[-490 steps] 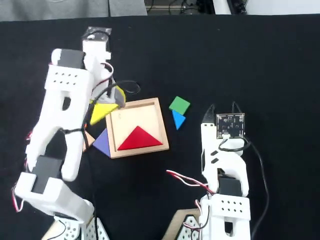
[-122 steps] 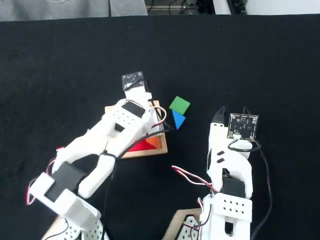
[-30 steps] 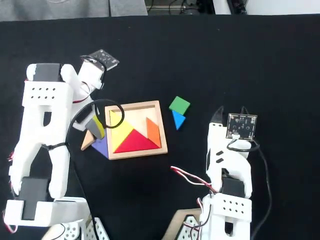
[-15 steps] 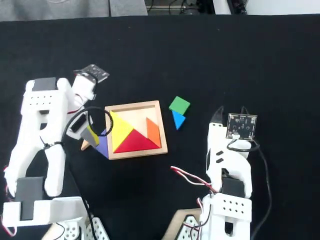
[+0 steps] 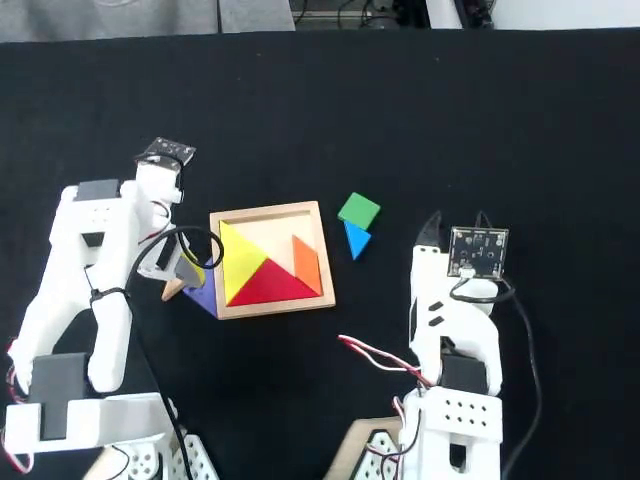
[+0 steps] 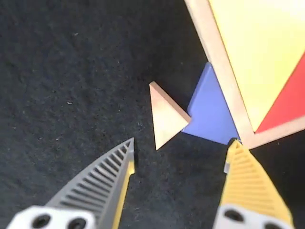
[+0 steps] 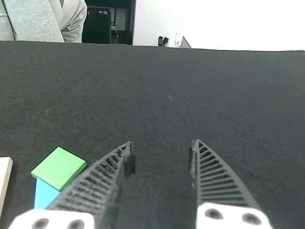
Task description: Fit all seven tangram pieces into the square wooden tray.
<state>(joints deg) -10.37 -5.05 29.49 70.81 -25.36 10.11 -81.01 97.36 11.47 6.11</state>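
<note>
**Left tool spread over two loose pieces at the tray's corner**

My left tool hangs with its fingers spread wide and nothing between them. Just ahead of the tips, inside the gap, lies the pale wooden triangle flat on the black tabletop. Its point touches the purple piece, which sits nearer my yellow finger. The purple piece is pressed along the outside of the square wooden tray, right at the corner, and that yellow fingertip hovers close to the same corner. I cannot tell whether it touches.

Beyond the rim, inside the tray, the yellow triangle lies nearest the tool and the red triangle borders it. The orange piece lies against the far side.

My right tool is also spread and empty, held above bare tabletop, well apart from the tray. Off to its left, between it and the tray, the green square and the blue triangle lie touching each other.
</note>
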